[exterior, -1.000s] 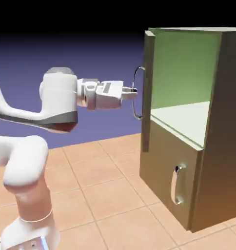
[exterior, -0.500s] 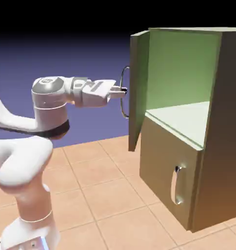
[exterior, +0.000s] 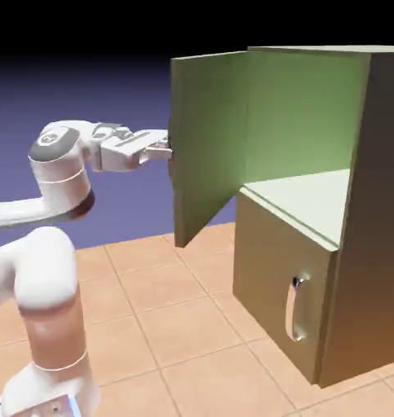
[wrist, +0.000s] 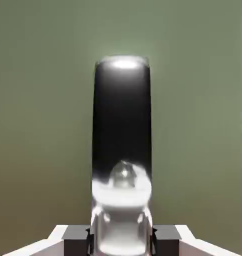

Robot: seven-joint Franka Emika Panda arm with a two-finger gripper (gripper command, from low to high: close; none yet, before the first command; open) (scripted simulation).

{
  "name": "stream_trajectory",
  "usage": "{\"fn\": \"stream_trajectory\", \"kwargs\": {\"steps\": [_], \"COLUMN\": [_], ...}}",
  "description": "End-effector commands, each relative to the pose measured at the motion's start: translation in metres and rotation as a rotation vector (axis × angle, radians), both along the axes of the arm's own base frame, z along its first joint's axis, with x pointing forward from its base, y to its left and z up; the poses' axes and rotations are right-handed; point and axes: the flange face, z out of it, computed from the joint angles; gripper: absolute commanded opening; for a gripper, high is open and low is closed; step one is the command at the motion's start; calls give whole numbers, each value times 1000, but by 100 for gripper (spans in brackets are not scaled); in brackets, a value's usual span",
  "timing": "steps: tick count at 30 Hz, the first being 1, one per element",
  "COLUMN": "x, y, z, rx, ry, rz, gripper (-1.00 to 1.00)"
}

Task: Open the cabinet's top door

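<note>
The olive-green cabinet [exterior: 371, 228] stands at the exterior view's right. Its top door [exterior: 210, 138] is swung wide open, showing its lighter green inner face and the pale green interior. My gripper [exterior: 166, 150] reaches the door's outer side, where the door panel hides the handle. In the hand view the silver handle [wrist: 122, 150] rises large between my fingertips [wrist: 75, 235], which are shut on it against the olive door panel [wrist: 43, 100].
The shorter lower door [exterior: 282, 293] stays closed, with its small silver handle [exterior: 295, 309]. A tan tiled floor [exterior: 176, 326] spreads below. My white arm [exterior: 45, 269] rises at the lower left.
The top door has swung far open toward the exterior view's left, and my gripper moved left with the handle in it. The handle is now hidden behind the panel.
</note>
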Motion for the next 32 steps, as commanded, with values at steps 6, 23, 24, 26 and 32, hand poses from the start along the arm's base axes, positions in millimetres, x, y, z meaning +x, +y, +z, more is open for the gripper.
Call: {"fn": "stream_trajectory", "kwargs": {"steps": [6,23,24,26,32], "x": [-14,-18,-17,-13,1], "y": [50,172,181,198,247], "z": [0,0,0,0,0], "rx": [0,0,0,0,0], "ry": [0,0,0,0,0], "rz": [-145,-481,-506,-555,-693], "gripper": [-100,-100,-100,-100,-100]}}
